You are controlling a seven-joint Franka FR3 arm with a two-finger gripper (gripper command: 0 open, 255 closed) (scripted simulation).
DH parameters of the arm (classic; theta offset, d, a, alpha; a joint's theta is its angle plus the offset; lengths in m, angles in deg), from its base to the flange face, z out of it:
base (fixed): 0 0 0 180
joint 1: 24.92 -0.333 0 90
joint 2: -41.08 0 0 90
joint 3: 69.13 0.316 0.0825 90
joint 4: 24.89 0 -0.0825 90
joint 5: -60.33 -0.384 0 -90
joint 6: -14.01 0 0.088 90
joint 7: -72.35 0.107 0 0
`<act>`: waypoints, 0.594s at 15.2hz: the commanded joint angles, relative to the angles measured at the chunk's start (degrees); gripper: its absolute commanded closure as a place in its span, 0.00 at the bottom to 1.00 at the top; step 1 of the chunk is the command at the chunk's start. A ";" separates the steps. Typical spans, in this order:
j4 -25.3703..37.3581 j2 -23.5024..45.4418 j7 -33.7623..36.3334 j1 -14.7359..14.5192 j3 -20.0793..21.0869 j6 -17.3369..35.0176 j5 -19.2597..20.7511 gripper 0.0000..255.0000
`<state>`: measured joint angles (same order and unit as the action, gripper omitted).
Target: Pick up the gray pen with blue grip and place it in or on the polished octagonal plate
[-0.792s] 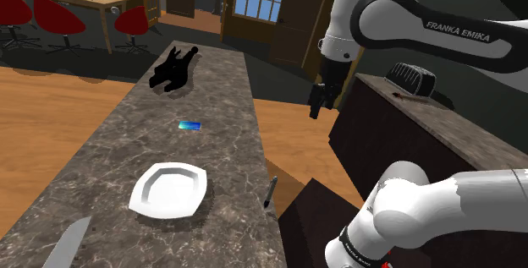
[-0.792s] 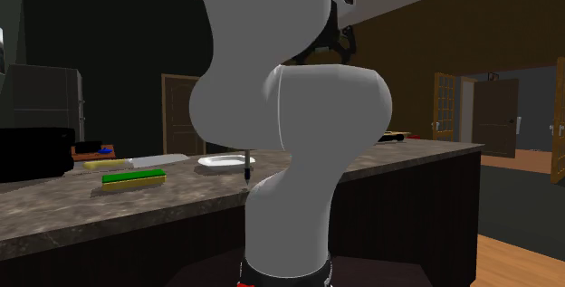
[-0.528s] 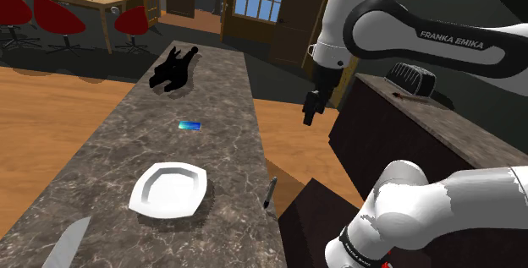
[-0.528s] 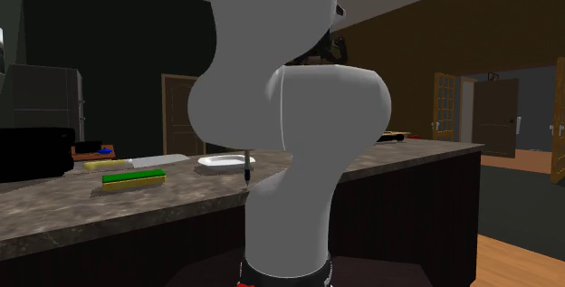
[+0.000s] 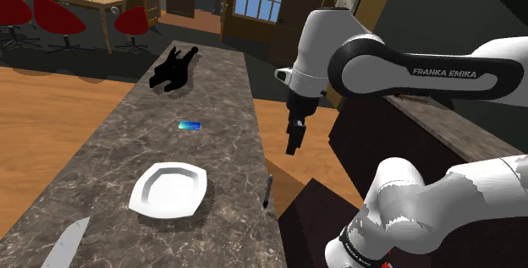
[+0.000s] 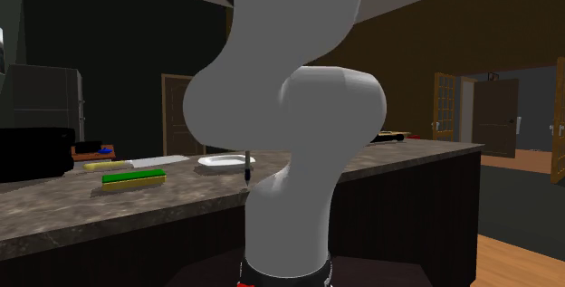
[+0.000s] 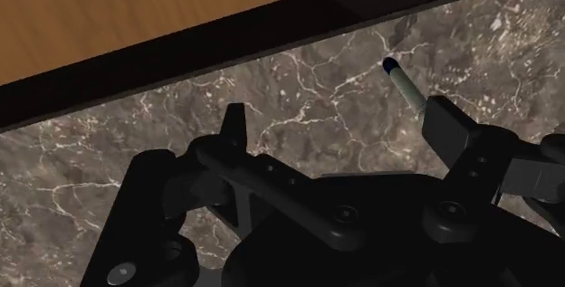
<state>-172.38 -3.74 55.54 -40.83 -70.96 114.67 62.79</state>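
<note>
The pen (image 5: 268, 192) lies at the stone counter's edge on the shoulder view's right, a short way right of the white octagonal plate (image 5: 169, 190). In the wrist view the pen (image 7: 404, 85) shows a grey barrel with a dark blue end, just beyond one finger (image 7: 447, 120). My gripper (image 5: 294, 144) hangs in the air above and slightly right of the pen, pointing down. Its fingers stand apart, so my gripper (image 7: 342, 124) is open with nothing between them. In the second exterior view the pen (image 6: 246, 168) and plate (image 6: 225, 160) show beside the arm.
A black animal figurine (image 5: 173, 68) stands at the counter's far end, with a small blue item (image 5: 189, 125) mid-counter. A knife (image 5: 68, 243) lies near the front corner. A green and yellow block (image 6: 134, 179) lies on the counter. A dark cabinet (image 5: 406, 131) stands beside the arm.
The arm has swung down and to the shoulder view's left, bringing the gripper from high over the dark cabinet to just above the pen's end of the counter. Nothing on the counter moved.
</note>
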 commanded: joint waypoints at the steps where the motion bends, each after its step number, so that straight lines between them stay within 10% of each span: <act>1: -2.51 -0.40 -4.41 -3.08 0.26 2.81 -0.52 0.00; 9: -10.69 -0.98 -15.51 -12.32 1.48 12.13 -2.48 0.00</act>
<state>-182.28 -4.65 40.57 -52.81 -69.45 125.96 60.34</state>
